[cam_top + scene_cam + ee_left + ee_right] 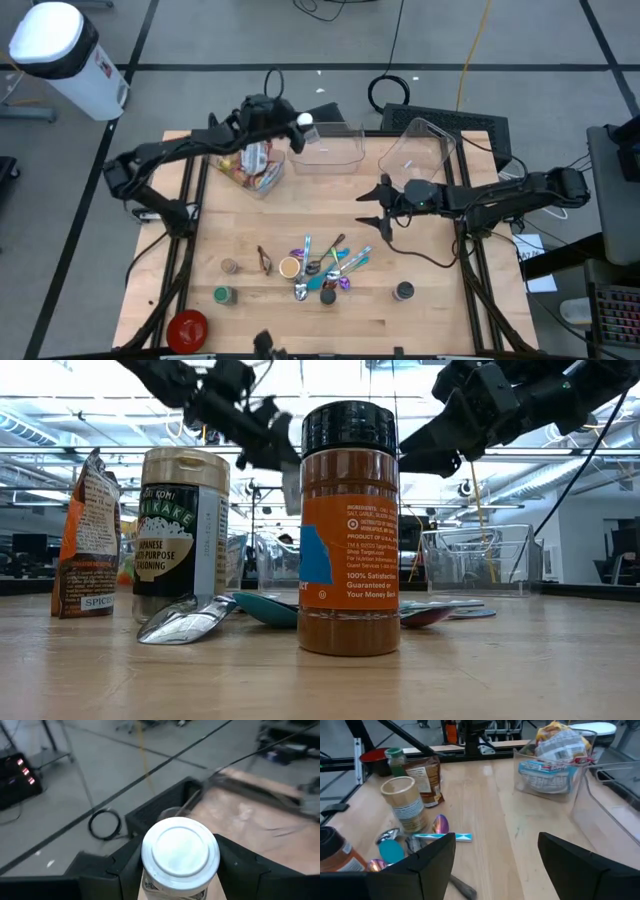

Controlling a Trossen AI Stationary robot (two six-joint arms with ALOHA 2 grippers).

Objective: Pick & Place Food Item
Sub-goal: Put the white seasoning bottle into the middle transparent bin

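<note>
A jar with a round white lid [180, 851] hangs between the fingers of my left gripper [298, 125], which is shut on it above the table's far edge, next to an empty clear bin [330, 148]. In the high view the lid [305, 122] shows as a white dot. My right gripper [372, 205] hovers open over the bare wood right of the table's middle, with nothing between its fingers [420, 867]. My left gripper pinches the jar's body just below the lid [150, 886] between its two fingers, one on each side. The fingers reach in nearly level from the table's left. The jar stands upright in the hold, lid up, lifted clear of the table.
A clear bin of snack packets [255, 168] stands at the far left and a tilted clear bin [420, 150] at the far right. Spoons [325, 265], spice jars [348, 530] and a packet [90, 535] lie near the front. A red bowl [187, 327] sits at the near left corner.
</note>
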